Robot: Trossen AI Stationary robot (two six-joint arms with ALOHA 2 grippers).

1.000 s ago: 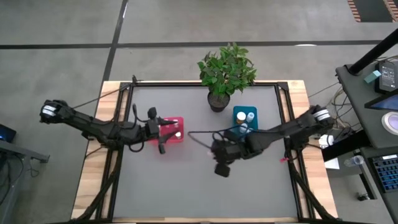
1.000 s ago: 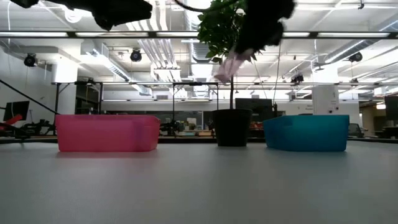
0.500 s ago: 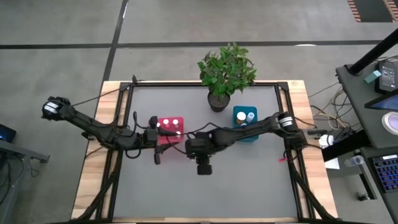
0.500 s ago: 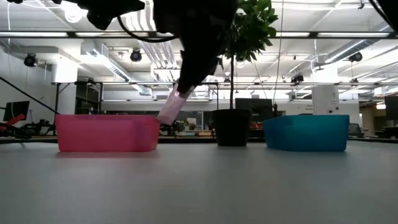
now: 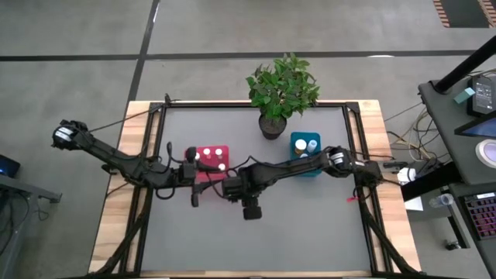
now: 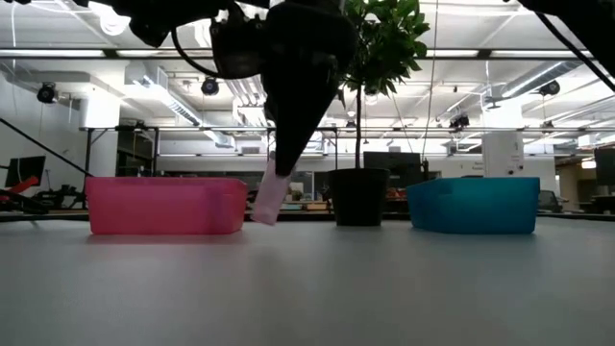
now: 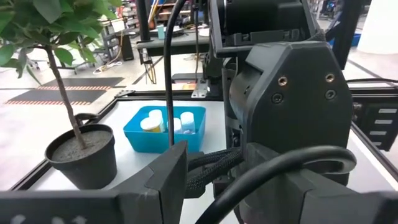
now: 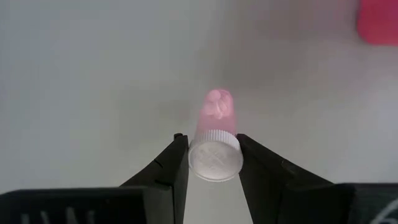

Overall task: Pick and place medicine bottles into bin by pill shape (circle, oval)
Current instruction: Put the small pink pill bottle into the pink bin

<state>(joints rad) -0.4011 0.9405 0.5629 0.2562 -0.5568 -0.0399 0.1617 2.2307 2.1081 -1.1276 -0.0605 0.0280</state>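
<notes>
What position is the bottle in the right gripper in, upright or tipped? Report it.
Tipped. In the low view the bottle hangs slanted below the right gripper, whose fingers clamp its white cap.

No text, label, brand or number can be read anywhere in these views. The small clear bottle with the white ribbed cap [image 8: 215,152] shows a bare cap top and no printed label on its pinkish body. The red rectangular plastic tub [image 6: 165,205] and the teal-blue rectangular plastic tub [image 6: 473,205] have plain walls. The dark round plant pot [image 7: 82,155] is unmarked. A white panel [image 6: 503,154] in the room behind the table may carry some marking, but it is too small to make out.
</notes>
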